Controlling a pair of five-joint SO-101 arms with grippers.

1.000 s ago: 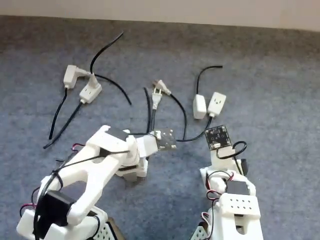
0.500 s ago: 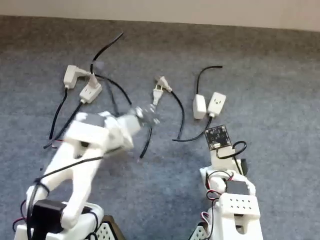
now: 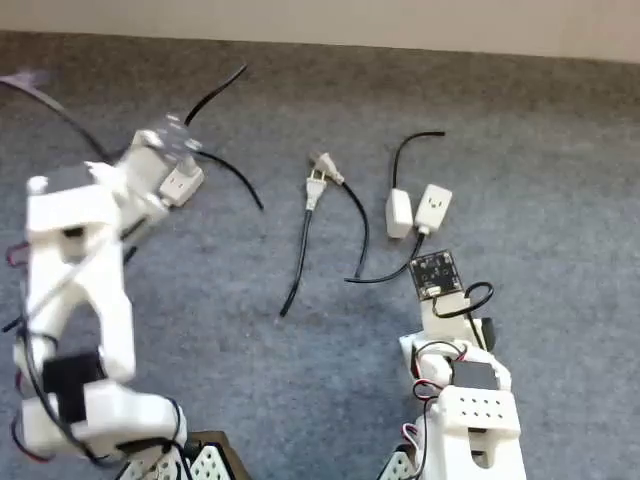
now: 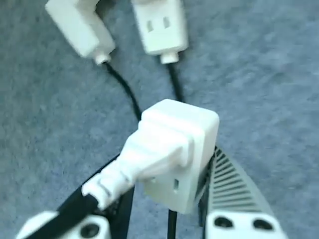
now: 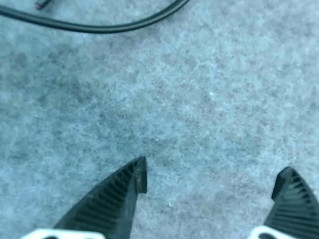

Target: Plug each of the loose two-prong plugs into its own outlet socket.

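Held socket: a white outlet socket is clasped by the left gripper's fingers, with a white plug on a black cord already pushed into it; the plug's prongs are hidden.
Handling: it is judged light and rigid, with a smooth shell that could slip. The flat sides are best gripped, and the stiff cord may tug it askew.
Neighbour: an angled white plug lies just beside another outlet socket.
Right gripper: the right gripper is held with fingers spread and nothing between them, well apart from the outlet socket.
Room: bare carpeted bench is left open away from the outlet socket, and its far edge runs beyond it.
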